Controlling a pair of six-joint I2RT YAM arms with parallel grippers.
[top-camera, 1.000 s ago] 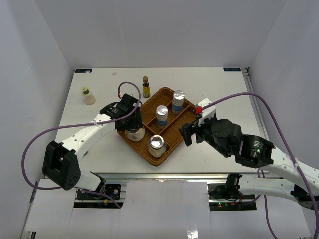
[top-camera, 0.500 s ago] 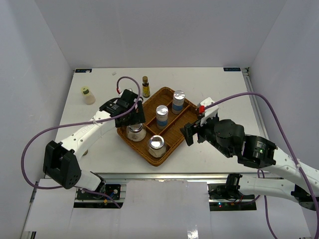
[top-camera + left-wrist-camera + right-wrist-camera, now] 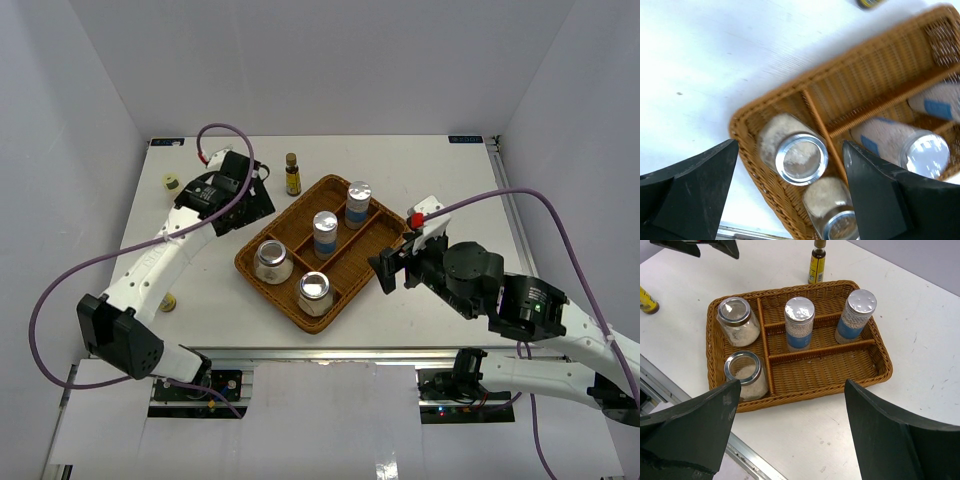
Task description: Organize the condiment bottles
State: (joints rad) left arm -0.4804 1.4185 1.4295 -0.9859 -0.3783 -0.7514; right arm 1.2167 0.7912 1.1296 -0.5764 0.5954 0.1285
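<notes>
The brown woven tray [image 3: 345,275] holds two silver-lidded glass jars [image 3: 271,260] [image 3: 314,292] in its left compartment and two blue-labelled cylinders [image 3: 325,232] [image 3: 358,203] in the middle one. My left gripper [image 3: 248,203] is open and empty, raised just beyond the tray's left corner. In its wrist view the nearer jar [image 3: 792,152] sits between the open fingers [image 3: 690,195]. My right gripper [image 3: 392,268] is open and empty at the tray's right edge. A slim amber bottle [image 3: 292,175] stands behind the tray. A yellow-capped bottle [image 3: 172,183] is partly hidden by the left arm.
A small yellow bottle [image 3: 168,302] lies on the table by the left arm; it also shows in the right wrist view [image 3: 647,301]. The tray's near-right compartment [image 3: 825,370] holds nothing. White walls enclose the table on three sides.
My left gripper has let go of a glass jar in the tray's left compartment and pulled back up and to the far left. The right arm has shifted slightly right.
</notes>
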